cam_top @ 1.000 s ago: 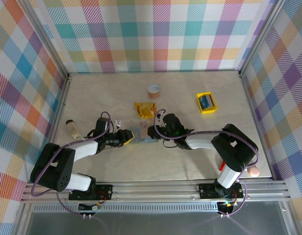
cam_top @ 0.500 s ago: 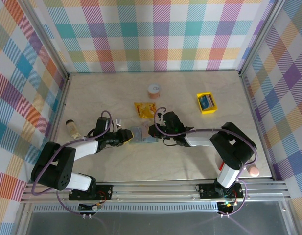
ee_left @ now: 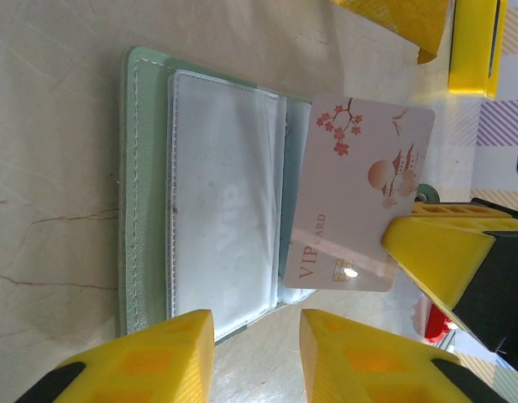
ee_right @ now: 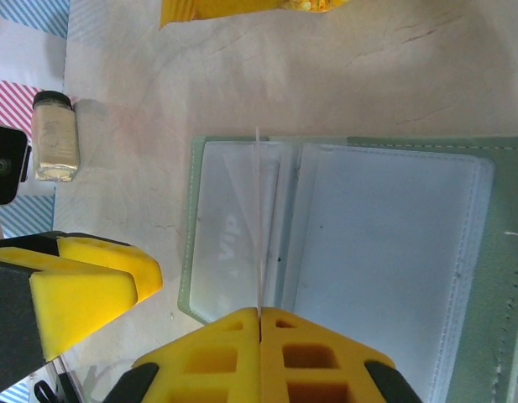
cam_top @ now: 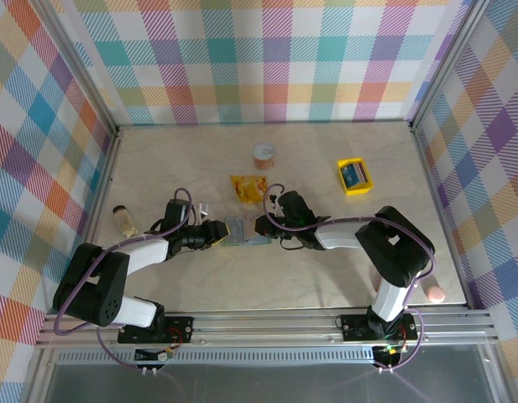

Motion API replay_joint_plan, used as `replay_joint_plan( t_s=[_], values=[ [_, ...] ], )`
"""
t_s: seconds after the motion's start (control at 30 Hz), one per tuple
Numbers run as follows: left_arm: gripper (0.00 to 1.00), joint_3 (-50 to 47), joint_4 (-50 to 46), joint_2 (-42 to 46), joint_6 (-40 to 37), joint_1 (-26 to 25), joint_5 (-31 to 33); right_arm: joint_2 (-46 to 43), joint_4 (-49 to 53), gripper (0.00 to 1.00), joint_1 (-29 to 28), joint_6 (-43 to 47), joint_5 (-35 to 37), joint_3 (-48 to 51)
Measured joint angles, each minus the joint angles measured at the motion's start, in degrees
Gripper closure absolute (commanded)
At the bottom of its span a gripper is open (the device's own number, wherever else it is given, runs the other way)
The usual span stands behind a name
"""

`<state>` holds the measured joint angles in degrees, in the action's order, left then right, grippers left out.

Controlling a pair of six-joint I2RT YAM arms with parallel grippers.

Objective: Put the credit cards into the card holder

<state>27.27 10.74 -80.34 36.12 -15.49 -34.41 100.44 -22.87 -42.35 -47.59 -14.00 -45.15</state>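
One wallet [cam_top: 243,231] lies open about mid tabletop [cam_top: 158,159], a little toward the near edge, clear sleeves facing up. One pale pink VIP card [ee_left: 359,193] is pinched on edge by the right gripper [ee_right: 260,315], fingers pressed together on it. The card's free edge is over the sleeves by the fold; can't tell if it is in a slot. The left gripper [ee_left: 257,353] is spread, nothing between its fingers, right at the wallet's left edge.

One yellow tray [cam_top: 343,186] sits toward the far right corner with more cards [cam_top: 353,174] in it, number unreadable. One snack packet [cam_top: 248,188] is just beyond the wallet. One jar [cam_top: 122,220] is by the left edge.

Versus a second ago, both grippers are roughly where they were, the wallet lies a touch straighter, and the right arm's elbow has shifted slightly.
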Motion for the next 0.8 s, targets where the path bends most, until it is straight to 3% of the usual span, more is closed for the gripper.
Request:
replay_joint_plan(
  t_s=[0.8],
  values=[
    [0.68, 0.42, -0.07, -2.91, -1.16, 0.0, 0.5, 2.51, -0.68, 1.0, 0.07, -3.23, -0.15, -0.33]
  ],
)
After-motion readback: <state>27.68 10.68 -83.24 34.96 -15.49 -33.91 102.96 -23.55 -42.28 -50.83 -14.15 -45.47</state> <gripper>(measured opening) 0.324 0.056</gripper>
